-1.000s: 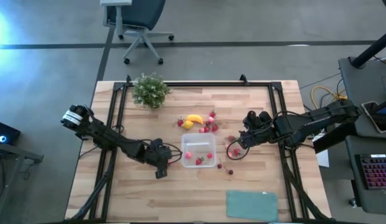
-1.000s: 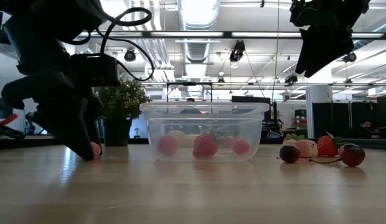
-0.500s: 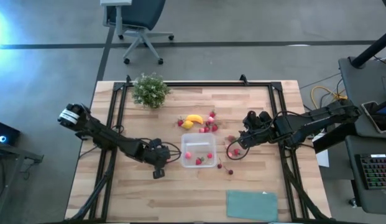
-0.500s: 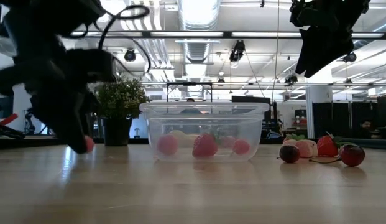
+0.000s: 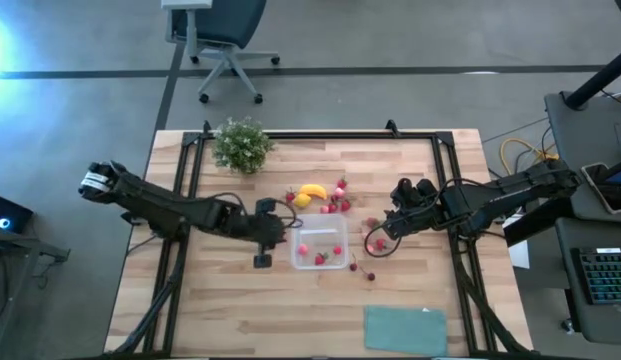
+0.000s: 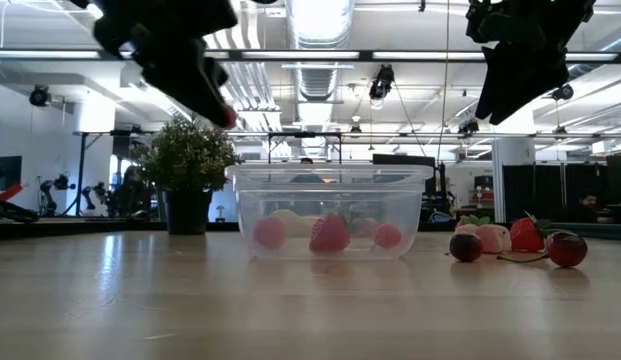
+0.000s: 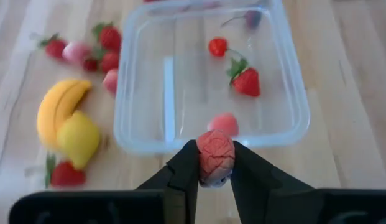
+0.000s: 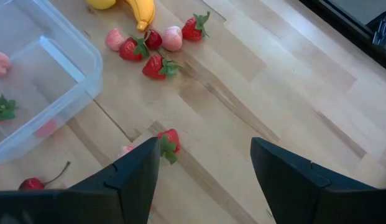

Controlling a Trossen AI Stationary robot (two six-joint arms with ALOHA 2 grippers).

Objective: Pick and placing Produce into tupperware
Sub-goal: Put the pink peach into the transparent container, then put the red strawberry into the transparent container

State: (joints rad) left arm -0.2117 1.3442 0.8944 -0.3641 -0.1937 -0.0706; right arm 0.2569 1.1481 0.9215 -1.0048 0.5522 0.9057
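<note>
We see the tub [image 5: 320, 251], clear and squarish with rounded corners, mid-table, holding a strawberry [image 7: 247, 81], a small red berry [image 7: 217, 46] and a pink berry [image 7: 224, 123]. Beside it lie a banana [image 5: 313, 190], a lemon [image 5: 302, 200] and a cluster of red and pink berries [image 5: 337, 203]; more berries [image 5: 375, 243] sit on its other side, near the right hand.

Left hand [image 7: 215, 167] pinches a pinkish-red bumpy berry [image 7: 215, 157] between its fingers, raised off the table just at the tub's near edge; in the low view it hangs high above the tub's left side. Right hand [image 8: 205, 168] hovers above the loose berries right of the tub, fingers spread, nothing between them.

Table [image 5: 240, 310] is light wood planks in a black frame. A potted plant [image 5: 241, 144] stands at its far left, a teal sheet [image 5: 404, 329] at the near right. An office chair [image 5: 220, 40] stands on the grey floor beyond.
</note>
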